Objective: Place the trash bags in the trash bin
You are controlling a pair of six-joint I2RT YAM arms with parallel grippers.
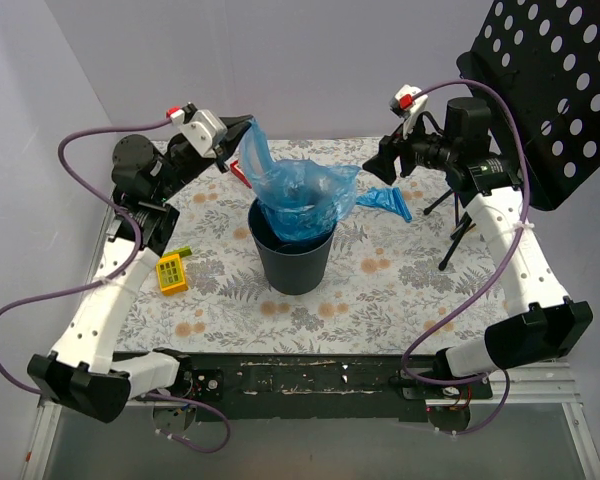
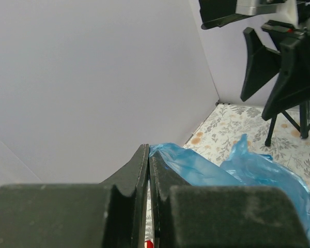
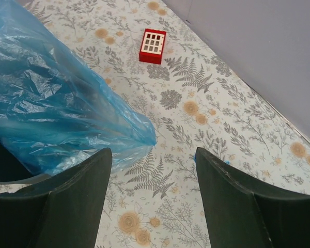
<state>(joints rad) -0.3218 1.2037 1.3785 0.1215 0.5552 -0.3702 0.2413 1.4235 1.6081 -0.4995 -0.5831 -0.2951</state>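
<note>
The dark round trash bin (image 1: 293, 262) stands mid-table. A large blue trash bag (image 1: 302, 192) is spread in its mouth and bulges above the rim. My left gripper (image 1: 242, 130) is shut on the bag's upper left corner and holds it raised; the pinched film shows at the fingertips (image 2: 149, 150). A second, small folded trash bag (image 1: 386, 201) lies on the table to the right of the bin. My right gripper (image 1: 385, 165) hovers open above that spot, with only tablecloth between its fingers (image 3: 154, 152). The big bag (image 3: 57, 108) lies to its left.
A yellow block (image 1: 171, 272) lies left of the bin. A red-and-white tile (image 3: 153, 46) sits behind the bag near the back wall. A black perforated music stand (image 1: 550, 90) on a tripod occupies the right rear. Grey walls close the back and left.
</note>
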